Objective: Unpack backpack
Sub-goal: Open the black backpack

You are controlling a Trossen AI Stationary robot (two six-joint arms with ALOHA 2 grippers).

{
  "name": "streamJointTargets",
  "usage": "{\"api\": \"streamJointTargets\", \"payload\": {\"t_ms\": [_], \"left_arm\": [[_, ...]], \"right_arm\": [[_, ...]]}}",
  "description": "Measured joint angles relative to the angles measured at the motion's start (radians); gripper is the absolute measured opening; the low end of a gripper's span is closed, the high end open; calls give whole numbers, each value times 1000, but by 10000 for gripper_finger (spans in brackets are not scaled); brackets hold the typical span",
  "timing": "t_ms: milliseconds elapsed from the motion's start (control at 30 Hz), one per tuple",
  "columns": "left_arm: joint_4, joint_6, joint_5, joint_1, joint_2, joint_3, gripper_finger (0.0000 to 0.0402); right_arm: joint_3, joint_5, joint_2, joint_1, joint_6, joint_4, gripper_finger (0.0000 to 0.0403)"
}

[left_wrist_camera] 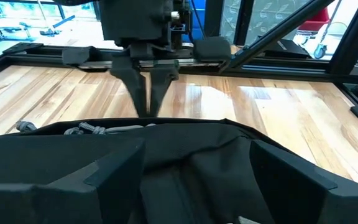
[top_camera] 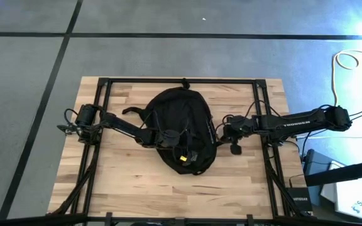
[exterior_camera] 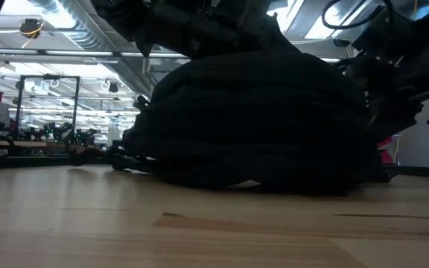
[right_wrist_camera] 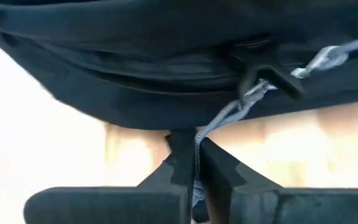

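The black backpack (top_camera: pixel 182 129) lies flat on the middle of the wooden table, a rounded mound in the low view (exterior_camera: pixel 252 126). My left gripper (top_camera: pixel 173 139) hovers open over the backpack's top, and its two fingers stand wide apart above the black fabric (left_wrist_camera: pixel 196 149). My right gripper (top_camera: pixel 221 134) is at the backpack's right edge, shut on a grey zipper pull cord (right_wrist_camera: pixel 229 115). The left wrist view shows it pointing down at that edge (left_wrist_camera: pixel 149 112). Something small and yellow (top_camera: pixel 183 158) sits on the backpack's near part. My right gripper pinches the grey zipper pull cord (right_wrist_camera: pixel 196 152) between its two shut fingers. It reaches in from the table's right, slanting down. The cord runs from the fingers up to the zipper slider (right_wrist_camera: pixel 260 78) on the backpack's edge. I cannot tell whether my left gripper touches the fabric.
A black metal frame (top_camera: pixel 181 80) runs around the table. Bare wood shows on the near side (top_camera: pixel 168 194) and the far right (left_wrist_camera: pixel 278 106). More silver zipper pulls (left_wrist_camera: pixel 86 129) lie along the backpack's edge. Cables and equipment (top_camera: pixel 351 188) lie off the table's right.
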Motion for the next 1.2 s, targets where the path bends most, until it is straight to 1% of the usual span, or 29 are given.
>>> {"api": "streamJointTargets", "payload": {"t_ms": [100,200,300,467,600,767,833,967,1033,1100,1200], "left_arm": [[0,2,0,0,0,0,274],[0,12,0,0,0,0,274],[0,19,0,1,0,0,274],[-5,51,-1,2,0,0,274],[-5,58,-1,2,0,0,274],[-8,92,-1,5,0,0,274],[-12,146,-2,5,0,0,274],[-25,348,-4,7,6,0,274],[-26,387,-5,13,22,0,274],[-16,379,15,27,47,0,274],[-5,302,73,52,80,1,274]], "right_arm": [[0,19,1,0,5,0,2],[0,-26,1,6,-28,13,1],[0,-45,1,48,-51,66,1],[0,-115,1,134,-57,186,0],[0,-120,1,178,-84,213,0],[0,-104,1,176,-77,215,0],[0,-104,1,177,-77,218,0],[0,-102,1,176,-78,221,0],[0,-96,1,177,-78,221,0],[0,-94,1,176,-77,222,0],[0,-94,1,176,-68,222,0]]}}
